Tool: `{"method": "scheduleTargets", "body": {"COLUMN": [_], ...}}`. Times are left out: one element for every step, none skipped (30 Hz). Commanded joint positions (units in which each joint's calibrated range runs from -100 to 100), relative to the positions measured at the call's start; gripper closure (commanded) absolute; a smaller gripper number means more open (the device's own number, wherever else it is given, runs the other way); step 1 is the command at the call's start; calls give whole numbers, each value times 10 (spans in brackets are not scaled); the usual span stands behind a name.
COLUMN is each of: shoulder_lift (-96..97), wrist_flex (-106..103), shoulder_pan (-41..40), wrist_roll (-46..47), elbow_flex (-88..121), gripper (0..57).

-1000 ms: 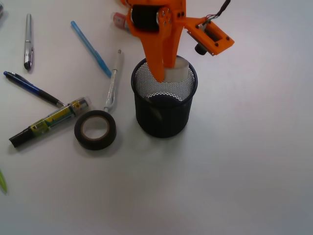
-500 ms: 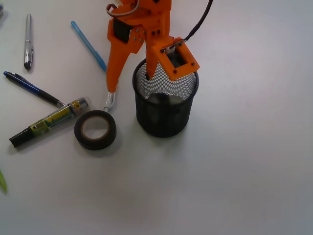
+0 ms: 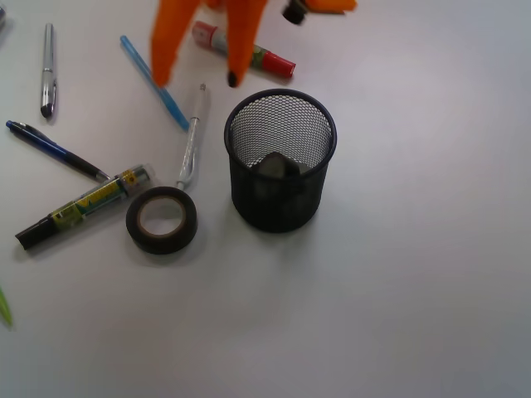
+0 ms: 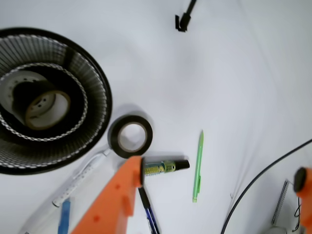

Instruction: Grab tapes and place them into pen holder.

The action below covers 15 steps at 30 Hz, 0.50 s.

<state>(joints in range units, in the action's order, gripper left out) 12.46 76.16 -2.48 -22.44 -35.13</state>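
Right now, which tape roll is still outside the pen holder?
The black tape with the tan core, lying flat on the table left of the pen holder; the other rolls already sit inside it.

Front view: high above table, looking steeply down, mid range; gripper [image 3: 199, 79] fingertips enter at top edge. Wrist view: rides behind jaws, looks down past two orange fingers [image 4: 114, 197], closer in. Shared: pen holder [image 3: 280, 217] [image 4: 100, 87], black tape [image 3: 162, 220] [image 4: 130, 136] beside it, yellow-labelled marker [image 3: 83, 206] [image 4: 163, 167].

Plain white tabletop [image 3: 415, 290], evenly lit, soft shadows.
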Motion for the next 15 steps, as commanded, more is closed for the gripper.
{"method": "scheduleTargets", "body": {"shoulder_lift": [-11, 2, 15, 31, 49, 68, 88, 109, 128, 146, 165, 184, 202, 222, 241], "wrist_flex": [0, -2, -3, -3, -8, -20, -33, -45, -55, -63, -65, -64, -63, -63, -60], "shoulder_pan": [60, 77, 95, 111, 125, 134, 139, 140, 140, 139, 137, 131, 127, 122, 119], "wrist_roll": [1, 1, 1, 1, 1, 2, 2, 2, 2, 2, 2, 2, 2, 2, 2], "elbow_flex": [-19, -17, -17, -18, -18, -18, -18, -18, -19, -22, -33, -52, -74, -98, -127], "gripper": [234, 234, 234, 234, 234, 234, 234, 234, 234, 234, 234, 234, 234, 234, 234]}}
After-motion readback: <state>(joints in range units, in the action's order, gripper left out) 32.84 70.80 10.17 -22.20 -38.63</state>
